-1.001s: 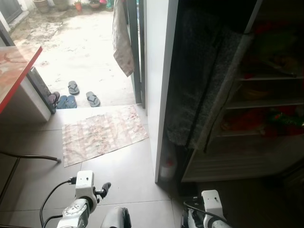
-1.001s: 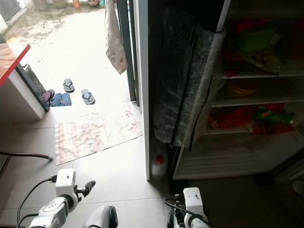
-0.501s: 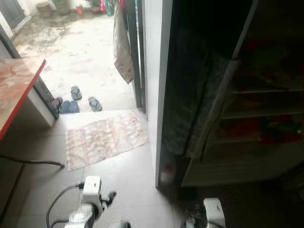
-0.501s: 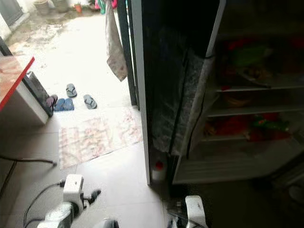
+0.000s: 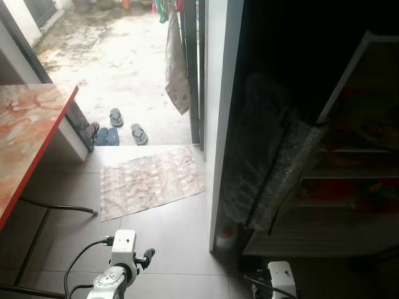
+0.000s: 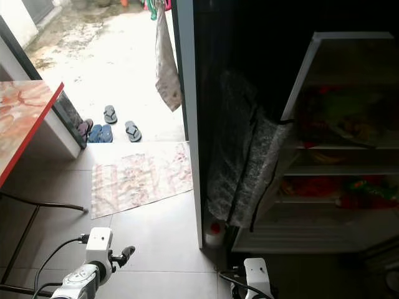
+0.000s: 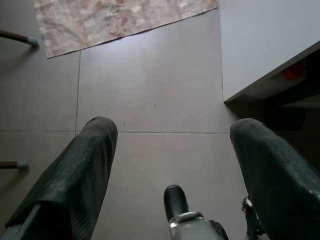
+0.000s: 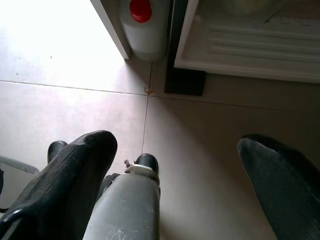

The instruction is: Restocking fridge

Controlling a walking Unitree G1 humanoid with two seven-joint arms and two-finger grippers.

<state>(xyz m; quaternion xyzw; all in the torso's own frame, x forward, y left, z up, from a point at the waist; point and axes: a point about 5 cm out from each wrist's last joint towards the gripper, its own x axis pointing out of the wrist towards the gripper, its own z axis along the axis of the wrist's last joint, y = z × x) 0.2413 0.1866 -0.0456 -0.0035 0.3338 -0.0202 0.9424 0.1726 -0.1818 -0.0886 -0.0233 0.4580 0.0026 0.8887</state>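
The open fridge (image 6: 298,235) stands at the right, dark inside, with red and green goods on its white shelves (image 6: 340,169). A grey speckled cloth (image 6: 240,163) hangs over its left side. Both my arms hang low over the floor tiles. My left gripper (image 7: 170,150) is open, its two black fingers (image 7: 82,165) wide apart with nothing between them. My right gripper (image 8: 180,165) is open too and holds nothing, near the fridge's white bottom panel (image 8: 250,45).
A white jug with a red cap (image 8: 145,27) sits on the floor by the white wall edge (image 6: 190,124). A patterned mat (image 6: 140,177) lies before the open doorway, sandals (image 6: 109,124) beyond it. A red-topped table (image 6: 22,118) stands at the left.
The whole picture has shifted: the head camera moved, bringing more of the table and the fridge's top edge into view. Both arms have risen a little, and nothing was picked up.
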